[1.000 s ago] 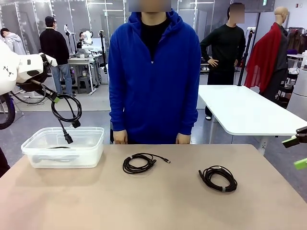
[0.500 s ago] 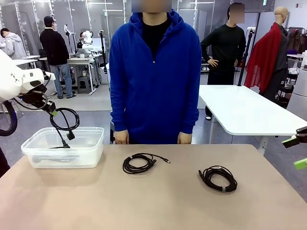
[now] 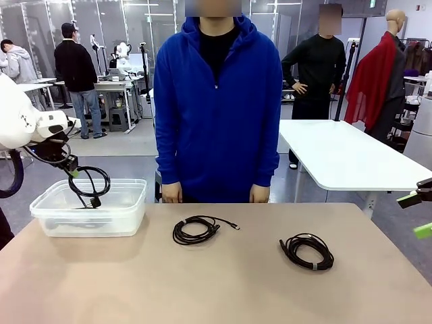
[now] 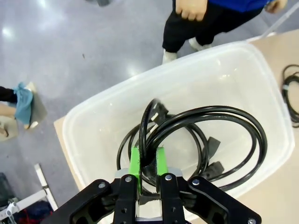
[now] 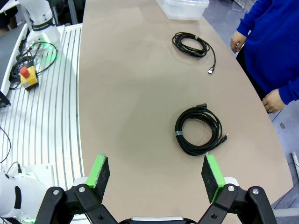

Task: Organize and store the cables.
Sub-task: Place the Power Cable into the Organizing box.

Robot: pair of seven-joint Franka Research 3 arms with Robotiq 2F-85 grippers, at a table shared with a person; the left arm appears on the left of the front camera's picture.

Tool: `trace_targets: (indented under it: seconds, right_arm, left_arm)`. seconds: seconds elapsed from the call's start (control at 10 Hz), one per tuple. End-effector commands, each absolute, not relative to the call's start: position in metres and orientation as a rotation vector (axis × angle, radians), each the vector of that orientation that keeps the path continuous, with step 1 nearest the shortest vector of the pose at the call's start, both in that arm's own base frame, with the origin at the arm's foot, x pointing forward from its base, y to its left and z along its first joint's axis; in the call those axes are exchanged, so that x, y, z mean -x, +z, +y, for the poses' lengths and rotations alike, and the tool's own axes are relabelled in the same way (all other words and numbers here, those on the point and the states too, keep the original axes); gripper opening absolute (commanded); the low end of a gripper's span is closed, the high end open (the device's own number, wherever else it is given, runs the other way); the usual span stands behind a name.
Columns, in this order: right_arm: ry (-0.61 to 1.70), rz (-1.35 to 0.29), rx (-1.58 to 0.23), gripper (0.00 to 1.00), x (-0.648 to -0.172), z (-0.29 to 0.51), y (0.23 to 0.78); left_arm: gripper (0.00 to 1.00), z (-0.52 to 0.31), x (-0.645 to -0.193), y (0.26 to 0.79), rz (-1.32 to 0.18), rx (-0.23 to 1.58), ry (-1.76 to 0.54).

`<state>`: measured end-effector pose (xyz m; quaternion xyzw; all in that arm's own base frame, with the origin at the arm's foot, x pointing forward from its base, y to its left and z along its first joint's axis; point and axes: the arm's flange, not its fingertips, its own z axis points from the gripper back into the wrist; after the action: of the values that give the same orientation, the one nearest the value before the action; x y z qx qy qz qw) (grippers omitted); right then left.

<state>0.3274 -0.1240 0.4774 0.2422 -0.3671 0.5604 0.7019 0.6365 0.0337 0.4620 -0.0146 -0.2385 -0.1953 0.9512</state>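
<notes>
Since a second ago, the left gripper [image 3: 71,170] has come down from above the clear bin [image 3: 128,210] to its rim. The held cable [image 3: 91,183] now dips inside the bin instead of dangling over it. The two coils on the table [image 3: 223,290] and the right gripper [image 3: 416,214] have not shifted.

**Hidden or unclear**
- In the front view, the cloudy bin wall blurs the lower end of the held cable.
- In the left wrist view, smaller loops lie under the main loop toward 9 o'clock of the picture. Whether they belong to the same cord or to a second one cannot be told.
- In the front view, the picture edge at 3 o'clock cuts off the right gripper behind its green pads.

**Cables**
- Held cable: a thick black cord in wide, loose loops, with a black block plug.
- Middle coil [image 3: 196,230]: thin and black. It lies just past the table centre toward 12 o'clock, with one plug end trailing toward 3 o'clock.
- Right coil [image 3: 307,251]: a tighter ring banded at one point, lying at 3 o'clock on the table.
- The bin stands at 10 o'clock on the table.

**Grippers**
- Left: jaws almost closed, with the green pads pinching a strand of the held cable.
- Right: jaws spread wide and holding nothing, hanging above the table edge near the right coil.
</notes>
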Motion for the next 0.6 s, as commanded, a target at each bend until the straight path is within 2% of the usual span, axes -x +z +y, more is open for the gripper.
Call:
trace_targets:
  seconds: [0.0,0.3,0.4,0.5]
  right_arm:
    - [1.249,-0.824,-0.544,1.0,-0.327,-0.123,0.476]
    - [1.249,-0.824,-0.544,1.0,-0.327,-0.123,0.476]
    - [1.249,-0.824,-0.544,1.0,-0.327,-0.123,0.476]
    - [1.249,-0.824,-0.544,1.0,-0.327,-0.123,0.476]
  left_arm:
    - [0.15,0.034,-0.648,0.449,-0.406,0.025,-0.378]
    - [0.15,0.036,-0.651,0.423,-0.36,0.006,-0.339]
    - [0.26,0.036,-0.649,0.423,-0.353,0.004,-0.333]
    - [0.41,0.038,-0.648,0.424,-0.357,0.005,-0.322]
